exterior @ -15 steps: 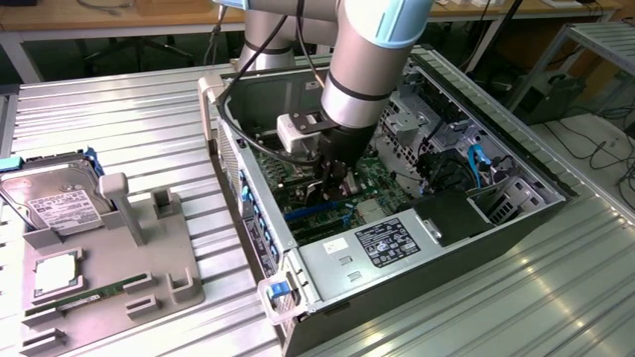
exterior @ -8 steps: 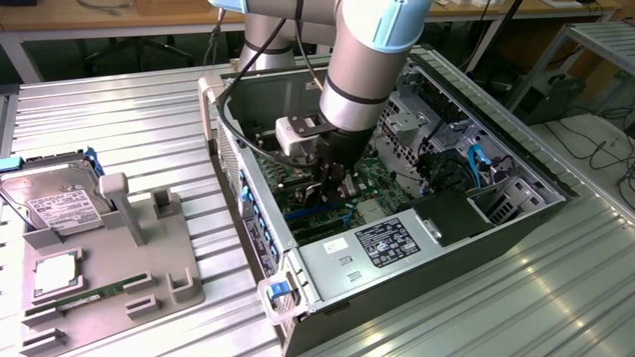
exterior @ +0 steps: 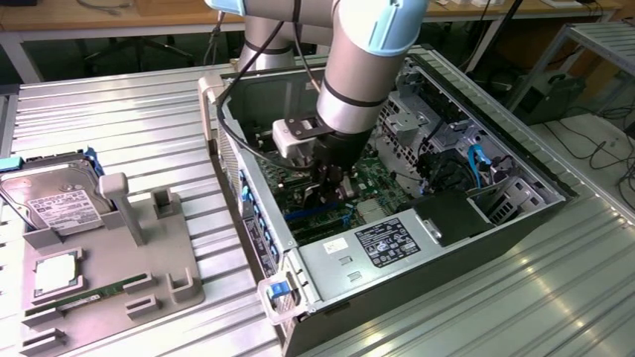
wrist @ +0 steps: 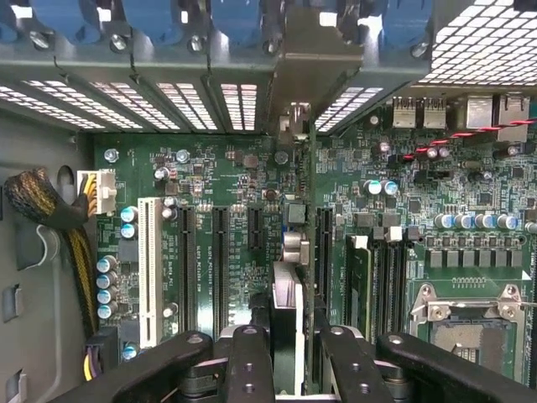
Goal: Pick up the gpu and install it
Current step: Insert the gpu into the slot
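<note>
The gpu [wrist: 287, 295] stands edge-on between my black fingers [wrist: 248, 344], its green board running straight up to its silver end bracket [wrist: 304, 71] at the case's rear slot openings. My gripper [wrist: 289, 348] is shut on it, low over the motherboard's expansion slots [wrist: 220, 269]. In the exterior view my gripper [exterior: 331, 193] reaches deep inside the open PC case [exterior: 328, 256], just above the green motherboard [exterior: 372, 182]. Whether the card's edge sits in a slot is hidden by the card itself.
A grey fixture tray [exterior: 149, 253] at the exterior view's left carries a silver hard drive [exterior: 50, 199], a CPU [exterior: 55, 271] and a RAM stick [exterior: 94, 291]. Inside the case are a CPU socket [wrist: 466, 327], a seated RAM stick [wrist: 361, 285], a cable bundle [wrist: 46, 201] and drive cages [exterior: 427, 111].
</note>
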You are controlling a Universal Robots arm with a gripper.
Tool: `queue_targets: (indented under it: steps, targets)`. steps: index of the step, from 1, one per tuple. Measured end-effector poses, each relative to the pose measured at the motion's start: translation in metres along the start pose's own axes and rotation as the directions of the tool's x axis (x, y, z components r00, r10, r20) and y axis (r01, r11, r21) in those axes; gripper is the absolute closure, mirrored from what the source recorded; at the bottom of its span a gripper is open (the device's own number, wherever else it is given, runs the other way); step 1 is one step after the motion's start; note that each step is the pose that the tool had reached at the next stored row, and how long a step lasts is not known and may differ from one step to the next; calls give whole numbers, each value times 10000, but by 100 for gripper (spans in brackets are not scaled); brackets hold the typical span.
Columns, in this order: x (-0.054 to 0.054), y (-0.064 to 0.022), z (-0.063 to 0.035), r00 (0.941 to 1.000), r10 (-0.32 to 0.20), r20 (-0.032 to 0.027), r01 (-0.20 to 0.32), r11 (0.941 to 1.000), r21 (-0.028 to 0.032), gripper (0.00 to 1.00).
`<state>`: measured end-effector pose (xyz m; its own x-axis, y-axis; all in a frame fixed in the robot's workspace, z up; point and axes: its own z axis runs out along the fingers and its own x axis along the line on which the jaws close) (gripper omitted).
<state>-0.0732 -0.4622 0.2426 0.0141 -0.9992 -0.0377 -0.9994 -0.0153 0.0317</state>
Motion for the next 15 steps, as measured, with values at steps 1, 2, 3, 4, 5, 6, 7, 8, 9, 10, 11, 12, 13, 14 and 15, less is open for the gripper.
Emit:
queue_targets:
  steps: [1,2,3,4,5,6,7,8,9,10,11,12,13,14,15]
  targets:
    - [0,0,8,10000,0,2,0,10000,0,73]
    - [1,0,14,10000,0,4,0,10000,0,73]
    - [1,0,21,10000,0,6,0,10000,0,73]
    - [1,0,29,10000,0,8,0,10000,-1,73]
    - [2,0,37,10000,1,11,-1,10000,-1,73]
    - [2,0,45,10000,1,14,-1,10000,-2,73]
    - [2,-1,54,10000,0,19,0,10000,-2,73]
    - [3,-1,61,10000,1,20,-1,10000,-4,73]
    - [3,-1,71,10000,0,24,0,10000,-6,73]
    - [4,-1,76,10000,0,25,0,10000,-7,73]
    - [4,-2,80,10000,0,28,0,10000,-8,73]
    - [4,-2,85,10000,0,35,0,10000,-7,73]
    - [4,-3,91,10000,-1,45,1,10000,-5,73]
    - [4,-2,91,10000,-1,46,1,10000,-6,73]
    - [4,-2,91,10000,-1,47,1,10000,-6,73]
